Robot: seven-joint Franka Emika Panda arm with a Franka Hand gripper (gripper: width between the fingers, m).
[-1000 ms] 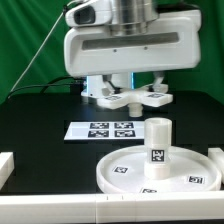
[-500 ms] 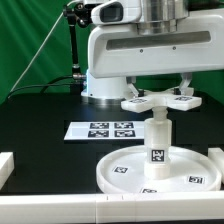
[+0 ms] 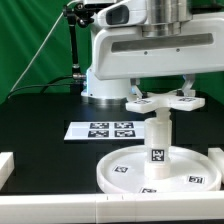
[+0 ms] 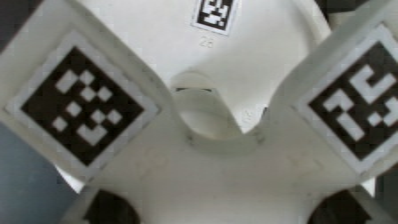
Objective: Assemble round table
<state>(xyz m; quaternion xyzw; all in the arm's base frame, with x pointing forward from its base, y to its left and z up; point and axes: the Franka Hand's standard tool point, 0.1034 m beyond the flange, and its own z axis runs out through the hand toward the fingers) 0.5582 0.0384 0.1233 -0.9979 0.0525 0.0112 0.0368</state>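
Observation:
The cross-shaped foot (image 3: 150,102) is white with square tags and hangs level in my gripper (image 3: 163,94), which is shut on it. It sits directly over the short thick leg (image 3: 158,135); I cannot tell whether they touch. The leg stands upright at the middle of the large rimmed round disc (image 3: 120,172), which lies flat on the black table. In the wrist view the foot (image 4: 214,150) fills the picture with its tagged arms. My gripper (image 4: 217,208) closes on it from both sides, and only dark finger parts show in the corners.
The marker board (image 3: 100,130) lies flat at the exterior view's left of the leg. The arm's white base (image 3: 100,85) stands behind it. A white block (image 3: 8,166) and a white front rail (image 3: 60,210) edge the table.
The arm has carried the foot toward the exterior view's right, from just left of the leg to over it. In the last half second it shifted only slightly.

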